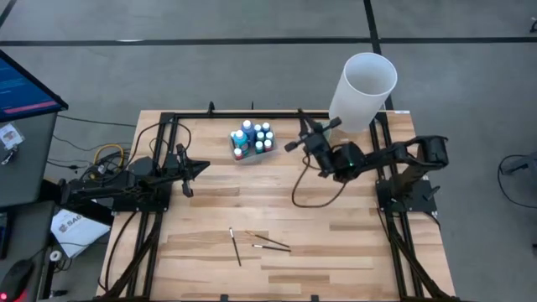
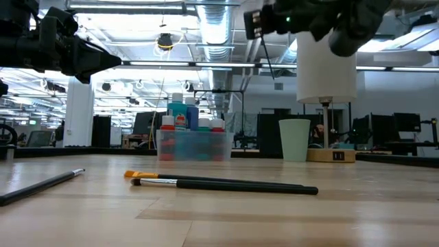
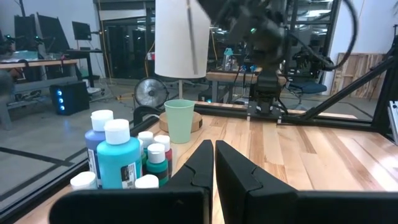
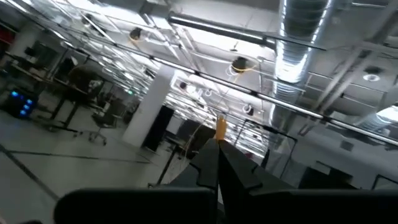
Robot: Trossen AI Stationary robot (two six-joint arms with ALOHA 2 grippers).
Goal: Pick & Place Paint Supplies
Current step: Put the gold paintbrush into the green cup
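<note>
The pale butcher-block wooden worktop [image 1: 336, 252] carries everything, framed by black rails. At its far right edge stands a tall white cylinder [image 1: 362, 91], upright and open at the top. A pale green cup [image 2: 294, 140] stands upright near the cylinder in the low view. Left of the cylinder, at the far middle, a small clear plastic bin [image 1: 251, 144] holds the little paint bottles [image 1: 253, 136] packed upright together, blue, teal, green and red with pale caps. On the near middle of the worktop lie three thin brushes, well apart from the bin: a dark-handled brush [image 1: 235, 247] with its long axis running near to far, an orange-tipped brush [image 1: 257, 235] just right of it, lying roughly left to right, and another dark-handled brush [image 1: 273, 247] beside that, also lying left to right. The left gripper [image 1: 201, 168] hangs at the left, pointing right toward the bin, fingers [image 3: 233, 171] pressed together on nothing. The right gripper [image 1: 291, 147] hangs just right of the bin, raised, its fingers [image 4: 227, 165] closed on a thin orange-tipped brush.
</note>
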